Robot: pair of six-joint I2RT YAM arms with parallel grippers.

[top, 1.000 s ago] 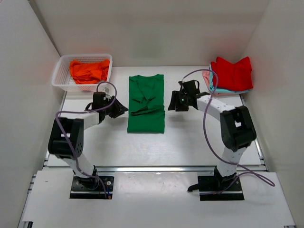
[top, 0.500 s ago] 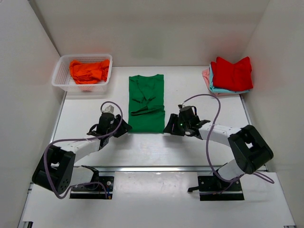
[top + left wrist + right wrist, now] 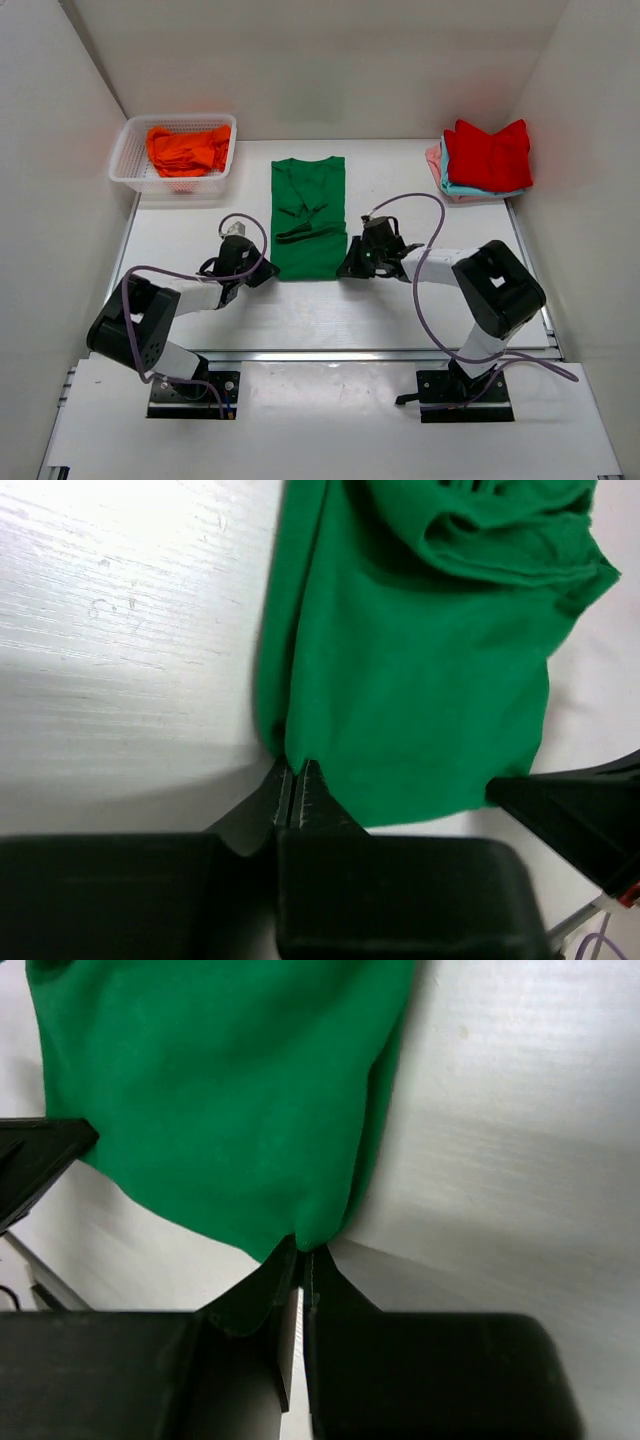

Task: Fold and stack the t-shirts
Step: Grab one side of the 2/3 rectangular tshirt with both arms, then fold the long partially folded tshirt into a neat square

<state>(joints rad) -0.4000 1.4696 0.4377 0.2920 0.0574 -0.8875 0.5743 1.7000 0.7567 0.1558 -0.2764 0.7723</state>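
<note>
A bright green t-shirt [image 3: 308, 225] lies folded into a long strip on the table's middle, collar at the far end. My left gripper [image 3: 264, 272] is shut on its near left hem corner; the left wrist view shows the fingertips [image 3: 293, 776] pinching the green cloth [image 3: 420, 680]. My right gripper [image 3: 347, 266] is shut on the near right hem corner; the right wrist view shows its tips [image 3: 303, 1250] closed on the green cloth [image 3: 220, 1090]. The cloth still lies flat on the table.
A white mesh basket [image 3: 128, 140] at the far left holds an orange shirt [image 3: 187, 147]. A stack at the far right has a red shirt [image 3: 488, 153] on top of light blue [image 3: 452, 186] and pink [image 3: 433, 157] ones. White walls close in both sides.
Both grippers have come from beside the shirt's middle down to its near hem and moved in against its two near corners.
</note>
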